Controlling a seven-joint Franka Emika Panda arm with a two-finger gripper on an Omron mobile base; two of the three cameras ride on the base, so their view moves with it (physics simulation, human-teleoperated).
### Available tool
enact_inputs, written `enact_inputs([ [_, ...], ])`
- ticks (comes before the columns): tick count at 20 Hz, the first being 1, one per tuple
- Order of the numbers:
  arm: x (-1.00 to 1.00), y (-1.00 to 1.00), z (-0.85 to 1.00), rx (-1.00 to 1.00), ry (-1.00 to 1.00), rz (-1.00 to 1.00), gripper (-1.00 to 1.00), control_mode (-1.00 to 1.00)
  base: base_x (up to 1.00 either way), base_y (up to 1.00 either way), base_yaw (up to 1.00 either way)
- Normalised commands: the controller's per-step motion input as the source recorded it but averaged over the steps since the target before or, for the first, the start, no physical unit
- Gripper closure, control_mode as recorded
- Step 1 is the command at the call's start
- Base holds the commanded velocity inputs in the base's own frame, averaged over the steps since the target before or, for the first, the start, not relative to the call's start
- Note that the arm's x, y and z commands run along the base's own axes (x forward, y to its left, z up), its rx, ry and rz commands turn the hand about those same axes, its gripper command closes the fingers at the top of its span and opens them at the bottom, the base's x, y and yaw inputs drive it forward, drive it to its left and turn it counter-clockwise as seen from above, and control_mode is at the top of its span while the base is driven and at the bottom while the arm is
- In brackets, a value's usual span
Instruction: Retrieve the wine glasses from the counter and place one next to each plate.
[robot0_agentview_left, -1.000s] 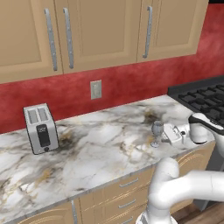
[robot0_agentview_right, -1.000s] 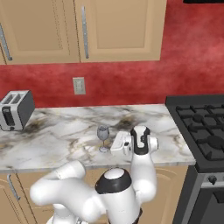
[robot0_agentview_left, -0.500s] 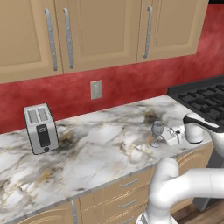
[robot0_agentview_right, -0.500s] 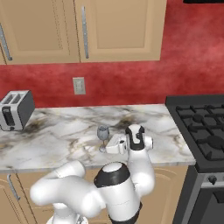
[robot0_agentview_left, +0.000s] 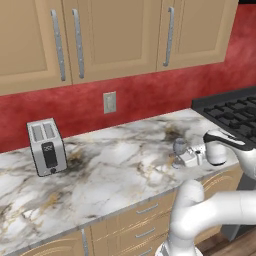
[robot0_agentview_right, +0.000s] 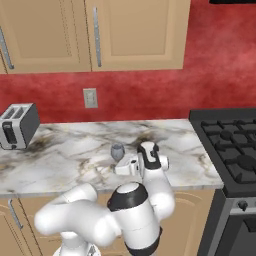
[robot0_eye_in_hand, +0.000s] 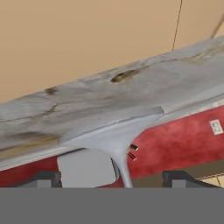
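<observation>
Red wall runs behind the marble surface (robot0_agentview_left: 120, 165), with tan upper cabinets (robot0_agentview_left: 100, 35) above it and a pale wall outlet (robot0_agentview_left: 109, 102) set into the red. On the far left of the surface stands a silver toaster (robot0_agentview_left: 46, 146); off to the right sits a black stove (robot0_agentview_right: 230, 150) with its grates.

One wine glass (robot0_agentview_left: 179, 148) stands upright near the front edge of the surface, toward the stove end, well apart from the toaster. From the right base camera I see the same glass (robot0_agentview_right: 117, 152) just left of my wrist, its bowl grey-blue and its foot on the marble.

My claw (robot0_agentview_left: 183, 159) is turned sideways and reaches in at the glass low down, around its stem. In the view from my hand the stem (robot0_eye_in_hand: 124, 170) rises between my two dark fingertips (robot0_eye_in_hand: 43, 178), one on each side and neither pressed against it, with the round foot (robot0_eye_in_hand: 116, 127) spreading wide beyond. My claw stands wide apart there, gripping nothing; the stem sits in the gap, untouched as far as I can tell. Behind the glass in that tilted view lie the marble edge and the tan cabinet fronts.
</observation>
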Motion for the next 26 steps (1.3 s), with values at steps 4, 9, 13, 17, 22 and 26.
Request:
enact_inputs([
  [4,-0.05,0.06,0.17,0.0,-0.01,-0.04,1.0,-1.0,0.0,0.0,0.0],
  [9,-0.19,0.0,0.43,0.0,-0.05,-0.01,1.0,-1.0,0.0,0.0,0.0],
  [13,-0.23,0.0,0.64,0.0,-0.03,-0.01,1.0,-1.0,0.0,0.0,0.0],
  [17,-0.26,0.0,0.67,0.15,-0.03,0.0,1.0,-1.0,0.0,0.0,0.0],
  [22,-0.38,0.0,0.73,0.28,-0.23,0.0,1.0,-1.0,0.0,0.0,0.0],
  [26,-0.34,0.17,0.57,0.31,-0.3,0.0,1.0,-1.0,0.0,0.0,0.0],
])
